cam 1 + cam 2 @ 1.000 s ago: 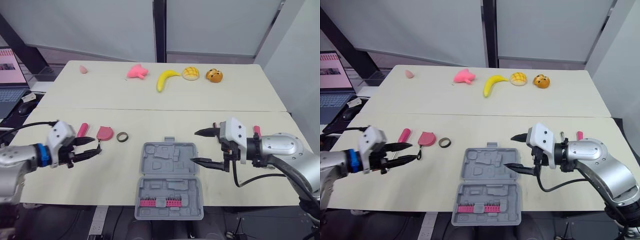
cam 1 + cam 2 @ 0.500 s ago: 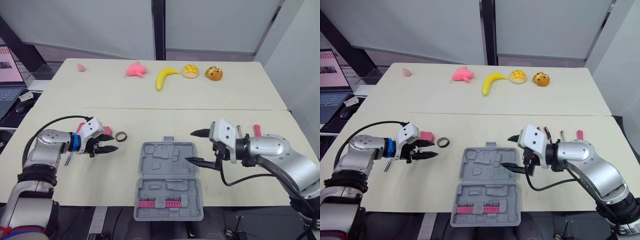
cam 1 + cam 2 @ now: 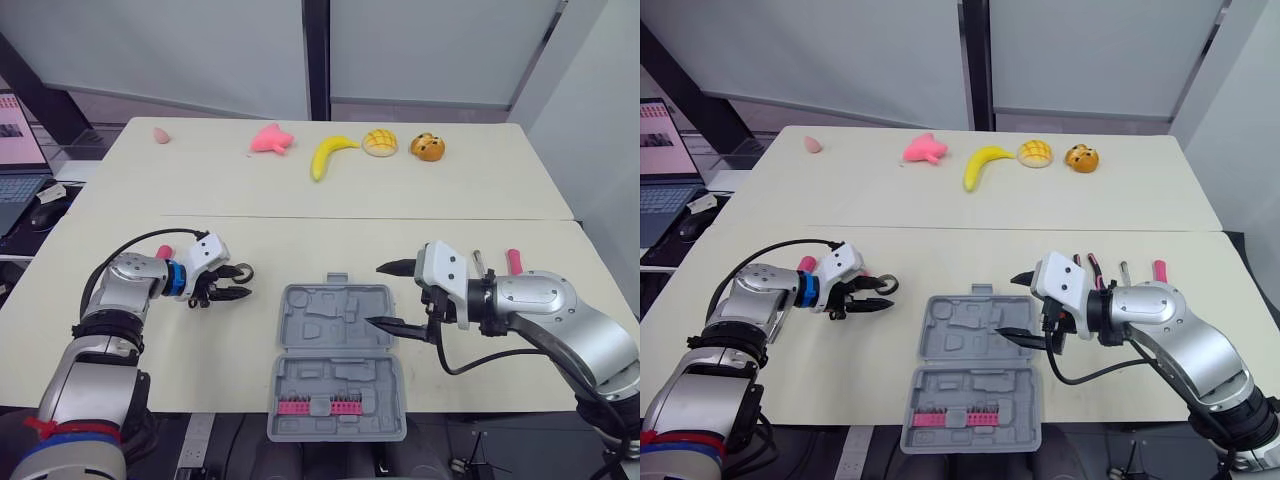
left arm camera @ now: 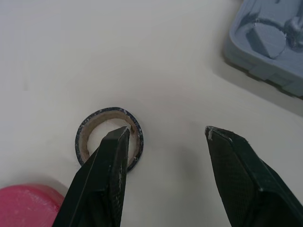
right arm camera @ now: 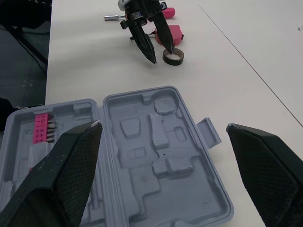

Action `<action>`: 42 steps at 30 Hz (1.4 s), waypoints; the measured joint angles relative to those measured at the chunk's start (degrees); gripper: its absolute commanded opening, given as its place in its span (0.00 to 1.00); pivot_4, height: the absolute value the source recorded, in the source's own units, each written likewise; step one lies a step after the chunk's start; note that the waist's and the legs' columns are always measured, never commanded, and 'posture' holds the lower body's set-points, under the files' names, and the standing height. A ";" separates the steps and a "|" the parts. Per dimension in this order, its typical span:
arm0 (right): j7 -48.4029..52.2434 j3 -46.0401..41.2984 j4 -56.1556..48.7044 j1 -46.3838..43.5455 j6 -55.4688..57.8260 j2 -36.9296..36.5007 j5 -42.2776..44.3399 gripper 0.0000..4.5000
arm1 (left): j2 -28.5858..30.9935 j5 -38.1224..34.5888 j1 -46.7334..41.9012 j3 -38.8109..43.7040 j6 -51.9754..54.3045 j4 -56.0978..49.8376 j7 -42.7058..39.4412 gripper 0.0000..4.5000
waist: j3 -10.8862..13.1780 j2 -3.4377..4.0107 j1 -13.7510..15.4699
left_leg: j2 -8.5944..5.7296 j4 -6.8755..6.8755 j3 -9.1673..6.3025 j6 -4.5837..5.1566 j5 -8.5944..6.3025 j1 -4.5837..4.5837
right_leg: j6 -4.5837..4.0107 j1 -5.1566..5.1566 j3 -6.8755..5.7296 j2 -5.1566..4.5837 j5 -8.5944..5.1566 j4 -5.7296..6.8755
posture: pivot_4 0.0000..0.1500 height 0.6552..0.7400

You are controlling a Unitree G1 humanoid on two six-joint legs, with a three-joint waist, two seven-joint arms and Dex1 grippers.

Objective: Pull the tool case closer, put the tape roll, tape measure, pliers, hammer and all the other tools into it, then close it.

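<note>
Within the last second the left gripper (image 3: 240, 281) has been carried rightward, past the pink tape measure (image 4: 21, 208), to the tape roll (image 4: 105, 111). The roll lies flat on the table (image 3: 450, 210), near the far-left corner of the open tool case (image 3: 300, 300). The fingers are spread: one is set over the roll's hole, the other outside it on the case side. The right gripper (image 3: 375, 295) is held wide open over the case's right edge. A pinch on the roll's wall is judged to be the next step.

- tool case (image 3: 337, 345): grey plastic, open flat on the worktop, pink bit strip (image 3: 320, 405) in its near half.
- tape roll (image 4: 109, 137): small dark ring, lying flat, 10 o'clock of case.
- tape measure (image 5: 174, 33): pink, just beside roll at its 9 o'clock.
- pink-handled tool (image 3: 514, 260): 2 o'clock of case.
</note>
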 measured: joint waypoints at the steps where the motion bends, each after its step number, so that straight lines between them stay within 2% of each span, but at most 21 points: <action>1: 0.02 0.07 0.00 -0.01 0.00 0.07 0.04 1.00 | -0.26 0.47 -0.45 -0.06 -0.01 0.61 0.37 0.58 | 0.00 0.00 0.00 | 0.00 0.01 -0.01 0.00 0.00 0.00 | 0.00 0.00 -0.01 0.00 0.00 0.00 | 1.00 1.00; 5: 0.00 0.12 0.00 -0.07 0.00 0.15 0.05 1.00 | -0.99 2.01 -2.31 -0.24 -0.47 3.15 1.51 0.58 | 0.00 -0.01 0.00 | -0.01 0.01 -0.01 0.00 0.00 0.00 | 0.01 0.01 0.00 0.00 0.00 0.01 | 1.00 1.00; 6: 0.00 0.12 0.00 -0.06 0.00 0.15 0.04 1.00 | -1.09 2.19 -2.52 -0.24 -0.81 3.62 1.91 0.54 | 0.00 -0.01 -0.03 | 0.00 0.01 -0.01 0.00 0.00 0.00 | 0.01 0.01 0.00 0.00 0.00 0.01 | 1.00 1.00; 8: -0.02 0.14 -0.02 -0.04 0.00 0.15 0.02 1.00 | -1.47 3.11 -2.92 -0.41 -1.37 4.60 2.54 0.44 | 0.00 -0.01 -0.07 | -0.01 0.01 -0.01 0.00 0.00 0.00 | 0.01 0.01 0.00 0.00 0.01 0.00 | 1.00 1.00; 14: -0.17 0.18 -0.39 0.01 0.00 0.13 -0.01 1.00 | -1.76 5.42 -3.54 -1.19 -2.73 6.83 4.64 0.01 | -0.01 -0.01 -0.07 | -0.01 0.01 -0.02 0.00 0.00 0.01 | 0.00 0.01 -0.01 0.00 0.01 0.03 | 1.00 1.00; 20: -0.43 0.21 -1.23 0.82 -0.01 -0.22 -0.68 1.00 | -1.78 5.43 -3.95 -0.96 -3.89 7.15 3.57 0.00 | -0.01 -0.01 -0.06 | -0.01 0.03 -0.02 0.00 0.01 0.02 | 0.01 0.03 -0.01 0.00 0.01 0.04 | 1.00 1.00; 25: -0.58 0.22 -2.19 2.11 -0.10 -0.26 -1.05 1.00 | -1.68 2.88 -3.27 0.22 -2.34 3.51 -4.03 0.00 | -0.01 -0.01 -0.21 | -0.01 0.03 -0.02 -0.01 0.01 0.01 | 0.01 0.03 -0.01 0.00 0.01 0.04 | 1.00 1.00; 27: -0.58 0.22 -2.57 2.27 -0.11 -0.27 -1.06 1.00 | -1.58 1.24 -2.30 0.51 0.41 -0.76 -7.98 0.00 | -0.01 -0.01 -0.32 | -0.01 0.03 -0.02 -0.01 0.01 0.02 | 0.01 0.04 0.00 0.00 0.01 0.05 | 1.00 1.00; 32: -1.37 0.80 -4.06 2.31 3.64 -1.83 -1.01 1.00 | -0.67 -5.89 5.74 -0.10 18.77 -25.04 -17.87 0.00 | -0.01 0.00 -0.82 | -0.01 0.03 -0.06 -0.01 0.01 0.02 | 0.01 0.05 0.01 0.00 0.01 0.06 | 1.00 1.00; 36: -2.91 1.32 -4.17 1.86 6.17 -1.50 -1.04 1.00 | -1.07 -7.31 8.43 -1.57 25.65 -34.80 -17.36 0.00 | -0.01 0.00 -0.90 | -0.01 0.08 -0.06 0.00 0.02 0.07 | 0.00 0.08 0.01 0.00 0.02 0.12 | 1.00 1.00; 42: -4.02 1.77 -4.18 1.30 7.81 -0.99 -1.01 1.00 | -4.31 -6.96 9.36 -4.18 27.63 -36.32 -12.85 0.00 | -0.01 0.00 -0.86 | -0.01 0.21 -0.06 0.02 0.03 0.03 | 0.02 0.09 0.02 0.01 0.05 0.12 | 1.00 1.00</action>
